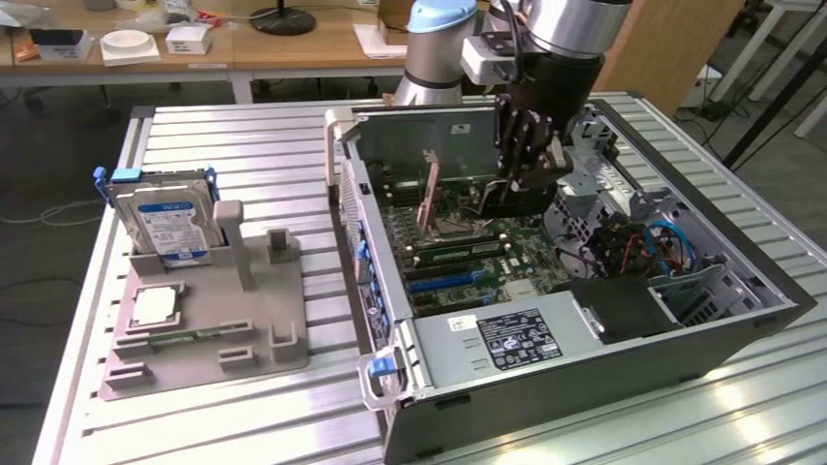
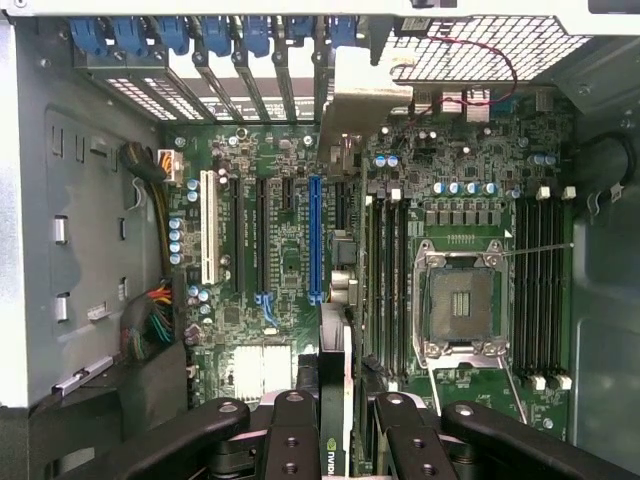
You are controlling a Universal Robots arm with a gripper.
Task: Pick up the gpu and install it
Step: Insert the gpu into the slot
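My gripper [image 1: 517, 189] is lowered into the open computer case [image 1: 723, 329], above the motherboard [image 1: 478, 257]. It is shut on the gpu, a thin dark card held upright on its edge, whose pale metal end bracket [image 1: 431, 191] points toward the case's rear wall at the exterior view's left. In the wrist view the gpu [image 2: 335, 340] appears edge-on between my black fingers [image 2: 292, 420] of the gripper [image 2: 338, 410], with its bracket [image 2: 355, 95] reaching the row of blue slot clips [image 2: 215, 35]. The card hangs just beside the long blue slot [image 2: 315, 240].
A grey holder tray [image 1: 246, 334] on the slatted table carries a silver hard drive with a blue label [image 1: 168, 228] and a small square CPU chip [image 1: 155, 305]. Inside the case are the power supply [image 1: 517, 339], the empty CPU socket [image 2: 460, 305], memory sticks [image 2: 385, 280] and cable bundles [image 1: 633, 247].
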